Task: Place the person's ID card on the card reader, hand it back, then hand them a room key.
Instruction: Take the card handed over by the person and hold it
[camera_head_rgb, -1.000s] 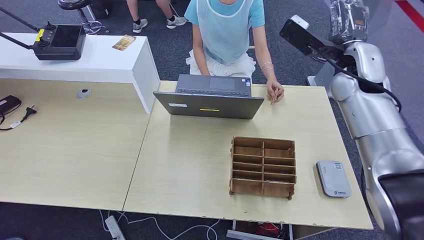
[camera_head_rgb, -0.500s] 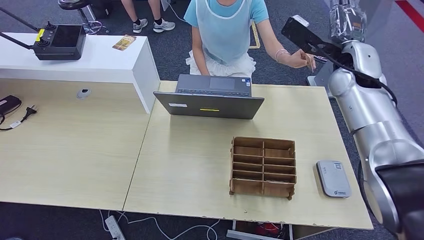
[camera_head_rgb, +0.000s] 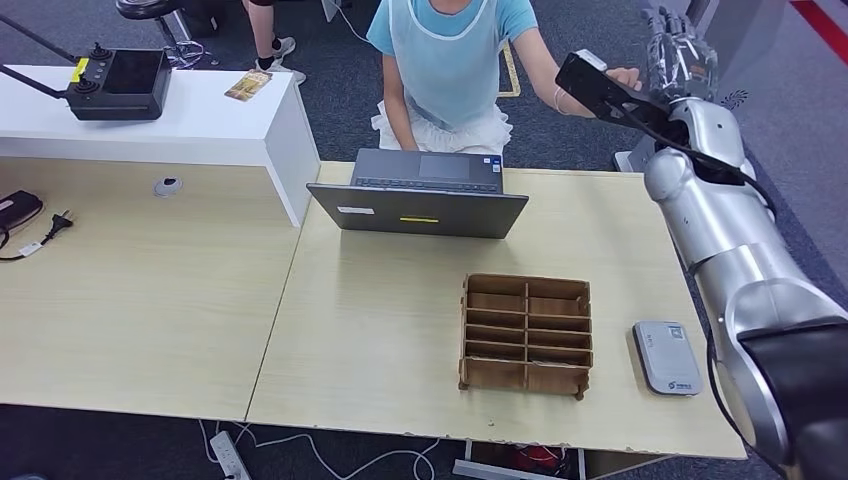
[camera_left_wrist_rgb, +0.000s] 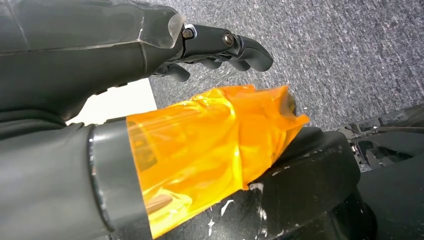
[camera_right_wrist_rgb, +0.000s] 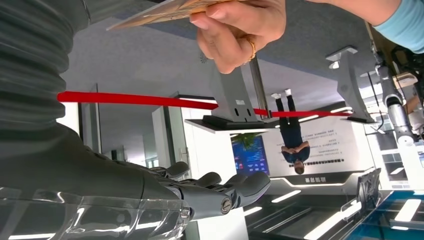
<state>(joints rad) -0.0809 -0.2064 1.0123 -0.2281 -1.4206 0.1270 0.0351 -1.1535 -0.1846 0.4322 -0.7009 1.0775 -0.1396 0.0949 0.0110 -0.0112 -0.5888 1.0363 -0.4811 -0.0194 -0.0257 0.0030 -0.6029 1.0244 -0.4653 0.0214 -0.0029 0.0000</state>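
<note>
The right hand (camera_head_rgb: 678, 52) is raised high at the far right of the scene, beyond the far edge of the bench (camera_head_rgb: 380, 330), with its fingers (camera_right_wrist_rgb: 235, 187) spread apart and released, grasping nothing. A person in a light blue top stands behind the bench and reaches out an arm toward it; the person's hand (camera_right_wrist_rgb: 240, 27) pinches the ID card (camera_right_wrist_rgb: 160, 11) by one end and holds it just beside the robot's palm, apart from the fingers. Whether the card touches the hand's ribbed cover cannot be told.

The card reader (camera_head_rgb: 667, 356), a flat grey device, lies on the near right part of the bench. Just to its left stands a brown wooden organizer (camera_head_rgb: 526, 334) divided into compartments. An open grey laptop (camera_head_rgb: 420, 195) sits at the far edge of the bench, in front of the person.

The left hand (camera_left_wrist_rgb: 150, 45) hangs over grey carpet, its dark fingers (camera_left_wrist_rgb: 235, 47) slightly curled and grasping nothing, with orange film wrapped around its thumb.
</note>
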